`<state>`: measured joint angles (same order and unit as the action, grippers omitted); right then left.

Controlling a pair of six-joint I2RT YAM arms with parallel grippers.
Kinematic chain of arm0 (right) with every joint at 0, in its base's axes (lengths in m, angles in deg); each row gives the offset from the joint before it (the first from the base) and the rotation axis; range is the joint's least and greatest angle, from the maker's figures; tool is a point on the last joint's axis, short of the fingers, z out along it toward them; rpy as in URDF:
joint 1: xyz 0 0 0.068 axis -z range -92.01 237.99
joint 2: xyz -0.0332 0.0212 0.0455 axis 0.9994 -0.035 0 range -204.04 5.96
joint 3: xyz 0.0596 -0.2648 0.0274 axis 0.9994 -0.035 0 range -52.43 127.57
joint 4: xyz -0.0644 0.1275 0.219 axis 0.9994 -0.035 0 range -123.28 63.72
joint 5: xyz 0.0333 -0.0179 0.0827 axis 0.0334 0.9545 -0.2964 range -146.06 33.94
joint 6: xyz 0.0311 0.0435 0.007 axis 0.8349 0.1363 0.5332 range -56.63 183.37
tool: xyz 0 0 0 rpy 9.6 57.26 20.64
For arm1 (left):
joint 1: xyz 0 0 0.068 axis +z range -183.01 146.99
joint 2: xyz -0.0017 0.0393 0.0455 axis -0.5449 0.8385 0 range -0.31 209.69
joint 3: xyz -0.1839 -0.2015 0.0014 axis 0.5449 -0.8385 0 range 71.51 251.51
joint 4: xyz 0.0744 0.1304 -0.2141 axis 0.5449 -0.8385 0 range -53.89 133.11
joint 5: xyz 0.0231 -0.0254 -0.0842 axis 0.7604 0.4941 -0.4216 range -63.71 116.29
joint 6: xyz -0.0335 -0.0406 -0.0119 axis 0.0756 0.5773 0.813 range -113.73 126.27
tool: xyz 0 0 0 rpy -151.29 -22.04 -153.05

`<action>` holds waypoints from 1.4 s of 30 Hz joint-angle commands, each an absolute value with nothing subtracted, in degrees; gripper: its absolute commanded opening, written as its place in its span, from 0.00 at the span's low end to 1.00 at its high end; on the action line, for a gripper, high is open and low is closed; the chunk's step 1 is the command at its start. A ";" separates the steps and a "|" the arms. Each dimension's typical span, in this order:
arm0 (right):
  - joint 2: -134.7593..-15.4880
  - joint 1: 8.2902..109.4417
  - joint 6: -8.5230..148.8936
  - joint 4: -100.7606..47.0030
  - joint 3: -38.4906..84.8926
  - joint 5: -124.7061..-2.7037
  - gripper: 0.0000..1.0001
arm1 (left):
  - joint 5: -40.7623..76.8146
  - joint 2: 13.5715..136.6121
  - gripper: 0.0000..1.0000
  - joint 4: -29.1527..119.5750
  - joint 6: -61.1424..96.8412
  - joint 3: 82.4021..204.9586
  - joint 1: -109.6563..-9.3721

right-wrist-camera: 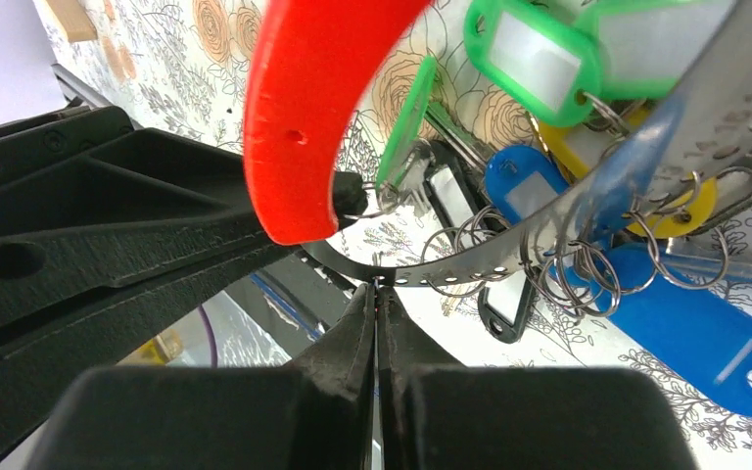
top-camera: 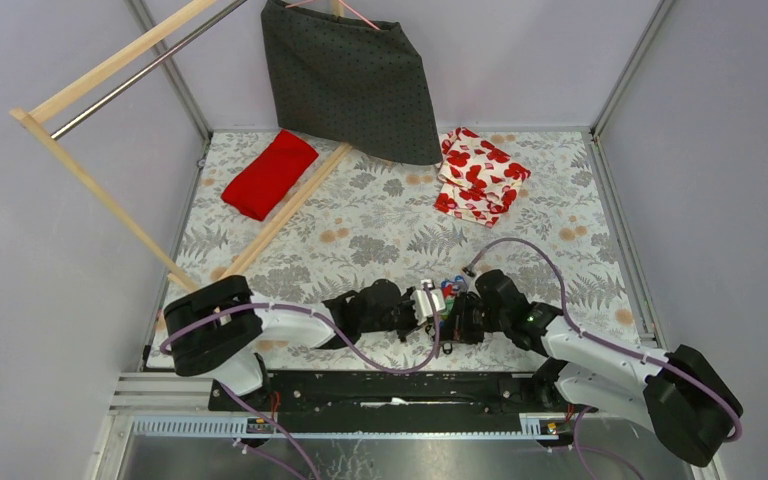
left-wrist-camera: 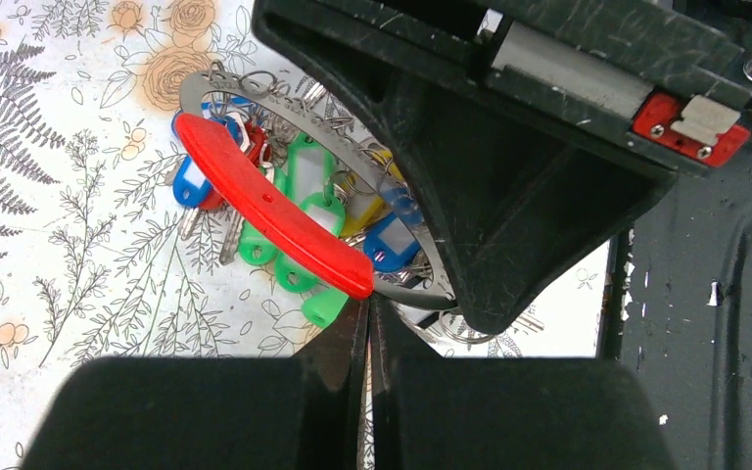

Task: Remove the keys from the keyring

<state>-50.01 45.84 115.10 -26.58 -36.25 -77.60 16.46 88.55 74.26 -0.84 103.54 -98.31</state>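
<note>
Close to the near edge of the counter [top-camera: 380,220], about midway along it, the keyring [right-wrist-camera: 509,245] is held tilted between 2 arms that meet tip to tip. The left arm [top-camera: 280,320] reaches in from the near left corner and the right arm [top-camera: 580,350] from the near right corner.

The right jaws are pressed together and clamped on the lower edge of the ring's perforated silver band. The left jaws are also together, with their tips at the end of the ring's red section [left-wrist-camera: 264,211]; whether metal is pinched there cannot be told.

The keys [left-wrist-camera: 299,166] hang in a bunch from small wire loops on the band. At least 3 green, 2 blue, 2 black and 1 yellow head can be counted, but overlap hides the rest.

Bare surface lies beyond the arms as far as the 2 folded cloths near the far edge: 1 red cloth [top-camera: 269,173] towards the far left corner and 1 white cloth with red flowers [top-camera: 480,175] right of centre. Between them, 1 grey dotted garment [top-camera: 350,80] hangs over the far edge. 1 wooden rack [top-camera: 110,200] stands along the left edge, with a rail lying slantwise across the left part.

The counter is covered in a grey leaf print with orange flowers and is enclosed by pale lilac walls with metal posts at the far corners.
</note>
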 commanded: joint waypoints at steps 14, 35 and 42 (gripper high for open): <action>-46.86 46.55 113.94 -36.29 -32.15 -68.73 0.00 | 26.11 83.77 0.00 74.45 12.09 101.06 -96.40; -48.77 54.56 111.56 -35.89 -25.85 -64.41 0.00 | 33.38 77.38 0.00 47.07 33.02 110.80 -74.81; -52.53 55.94 109.82 -34.08 -22.70 -65.19 0.00 | 39.70 79.61 0.00 37.56 34.98 116.76 -68.26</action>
<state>-50.95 55.13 111.75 -36.20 -26.17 -66.13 35.74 78.32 43.40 32.44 113.27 -72.19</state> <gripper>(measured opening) 0.017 0.003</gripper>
